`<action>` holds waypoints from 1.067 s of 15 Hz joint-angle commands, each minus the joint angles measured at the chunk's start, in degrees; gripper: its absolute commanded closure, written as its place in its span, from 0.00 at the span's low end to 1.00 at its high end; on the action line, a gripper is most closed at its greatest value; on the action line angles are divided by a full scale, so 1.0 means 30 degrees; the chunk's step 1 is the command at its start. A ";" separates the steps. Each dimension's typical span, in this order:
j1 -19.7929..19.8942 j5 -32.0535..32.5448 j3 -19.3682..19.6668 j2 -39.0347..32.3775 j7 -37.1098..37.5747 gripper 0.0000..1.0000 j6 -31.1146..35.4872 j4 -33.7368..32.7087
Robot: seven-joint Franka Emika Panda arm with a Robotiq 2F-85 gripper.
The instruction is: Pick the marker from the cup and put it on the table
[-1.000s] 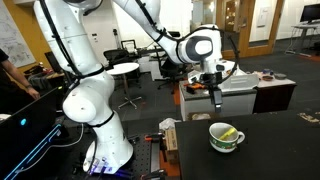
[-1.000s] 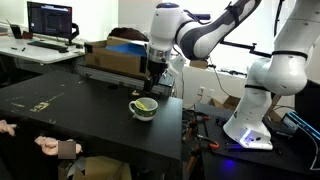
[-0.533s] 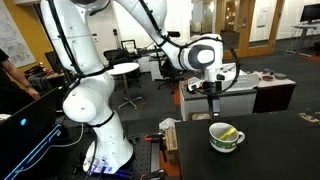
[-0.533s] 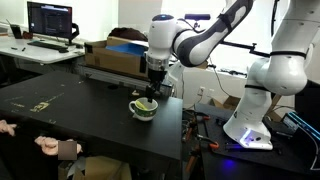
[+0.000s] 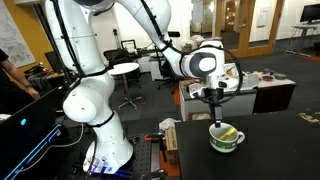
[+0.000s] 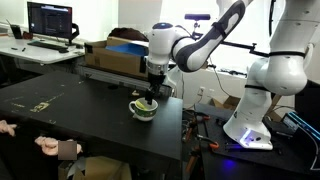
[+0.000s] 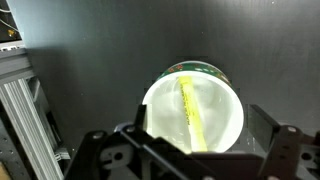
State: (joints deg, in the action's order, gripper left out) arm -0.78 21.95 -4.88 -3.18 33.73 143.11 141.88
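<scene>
The white cup (image 5: 226, 139) with a dark greenish band stands on the dark table (image 5: 280, 150) near its edge; it also shows in the other exterior view (image 6: 144, 108). The yellow marker (image 7: 191, 112) lies slanted inside the cup (image 7: 193, 108), seen from above in the wrist view. Its tip shows in an exterior view (image 5: 229, 132). My gripper (image 5: 218, 118) hangs just above the cup's rim, also seen in the other exterior view (image 6: 149, 95). Its fingers (image 7: 195, 140) are spread open on either side of the cup and hold nothing.
A cardboard box with a blue item (image 6: 118, 55) sits at the table's far edge. A desk with a monitor (image 6: 50, 20) stands behind. The robot base (image 5: 95, 110) and a metal frame (image 7: 20, 110) stand beside the table. A crumpled pinkish item (image 6: 55, 147) rests at the table's near edge.
My gripper has come down toward the cup, from well above it to just over its rim. The cup and marker have not moved.
</scene>
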 commanded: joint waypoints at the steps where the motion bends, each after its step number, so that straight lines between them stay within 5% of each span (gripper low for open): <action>1: -0.0321 0.1232 0.0764 -0.0444 -0.0201 0.00 0.1158 0.0002; 6: -0.0580 0.2690 0.1185 -0.0979 -0.0219 0.00 0.1668 -0.0295; 16: -0.0446 0.0724 0.1565 -0.1765 -0.3586 0.00 0.1150 -0.2424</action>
State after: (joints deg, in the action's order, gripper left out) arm -1.45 27.13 -0.79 -6.84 26.40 146.91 136.41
